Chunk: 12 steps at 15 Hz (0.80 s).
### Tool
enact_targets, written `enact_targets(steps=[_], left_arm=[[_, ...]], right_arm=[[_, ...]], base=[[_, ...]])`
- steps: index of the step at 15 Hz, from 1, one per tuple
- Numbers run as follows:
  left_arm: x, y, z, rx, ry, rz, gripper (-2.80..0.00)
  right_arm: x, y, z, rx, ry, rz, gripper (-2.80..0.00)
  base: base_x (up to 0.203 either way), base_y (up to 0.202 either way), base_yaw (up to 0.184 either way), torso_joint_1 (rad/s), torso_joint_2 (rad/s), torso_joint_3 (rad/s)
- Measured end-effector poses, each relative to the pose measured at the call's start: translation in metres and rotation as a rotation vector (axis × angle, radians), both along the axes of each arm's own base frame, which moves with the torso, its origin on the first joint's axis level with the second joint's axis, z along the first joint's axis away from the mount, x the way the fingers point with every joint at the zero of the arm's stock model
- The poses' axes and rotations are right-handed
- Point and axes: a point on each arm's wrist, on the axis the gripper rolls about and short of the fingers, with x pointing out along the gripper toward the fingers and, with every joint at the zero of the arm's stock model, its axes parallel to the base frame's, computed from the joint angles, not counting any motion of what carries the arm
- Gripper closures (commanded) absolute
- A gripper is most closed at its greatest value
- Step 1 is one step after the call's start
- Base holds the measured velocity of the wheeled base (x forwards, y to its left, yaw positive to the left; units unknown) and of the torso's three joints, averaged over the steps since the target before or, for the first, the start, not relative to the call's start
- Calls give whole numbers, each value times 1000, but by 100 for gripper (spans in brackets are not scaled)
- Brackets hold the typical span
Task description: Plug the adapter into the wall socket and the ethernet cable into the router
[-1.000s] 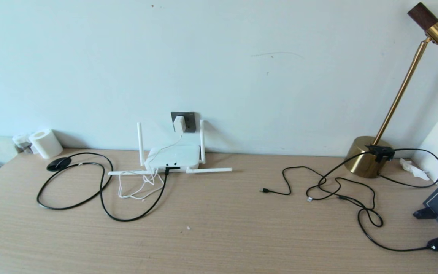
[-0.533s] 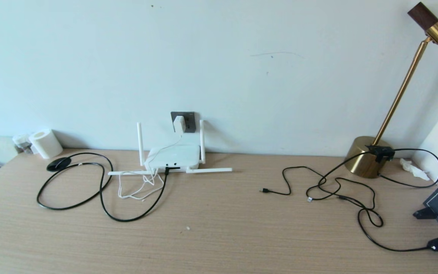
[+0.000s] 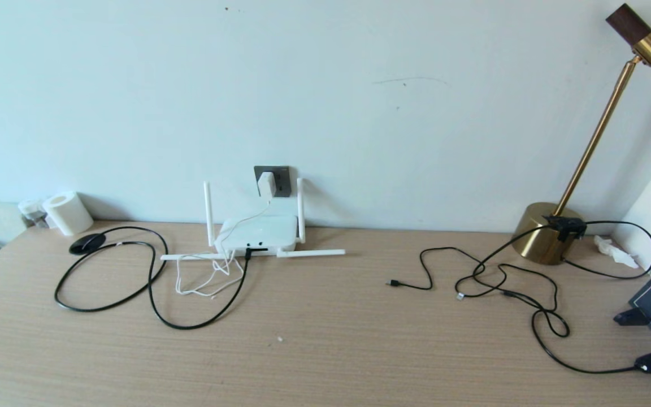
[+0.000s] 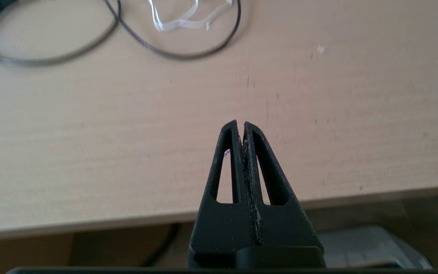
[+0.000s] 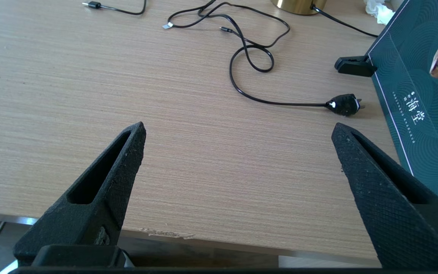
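At the light wooden desk's (image 3: 325, 350) near edge my left gripper (image 4: 240, 125) is pressed together, my right gripper (image 5: 238, 131) spread wide, seen only in wrist views. Farther, at 11 o'clock, the thick black ethernet cable (image 3: 159, 316) enters the flat white router (image 3: 257, 233); behind, the white cube adapter (image 3: 266, 184) sits in the dark grey wall socket (image 3: 281, 182).

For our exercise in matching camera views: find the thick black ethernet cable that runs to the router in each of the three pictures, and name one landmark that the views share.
Head view: the ethernet cable loops on the desk's left part, its plug at the router.
Left wrist view: its loops lie along the far edge, beyond the shut left tool.
Right wrist view: not in it; the black leads there are other cables.
Shared landmark: the white cord, in the head and left wrist views.
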Motion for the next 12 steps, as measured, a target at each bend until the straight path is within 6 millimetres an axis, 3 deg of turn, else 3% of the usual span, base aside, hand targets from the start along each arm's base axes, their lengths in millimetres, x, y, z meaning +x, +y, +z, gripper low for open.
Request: enact_targets(steps=[4, 12], left_arm=[[-12, 1, -2, 3, -165, 19, 0], [-16, 1, -3, -97, -213, 56, 0]], right_arm=[[0, 0, 0, 2, 0, -1, -280], [0, 0, 0, -3, 0, 4, -280]], base=[[0, 0, 0, 0, 0, 0], [0, 0, 0, 0, 0, 0]])
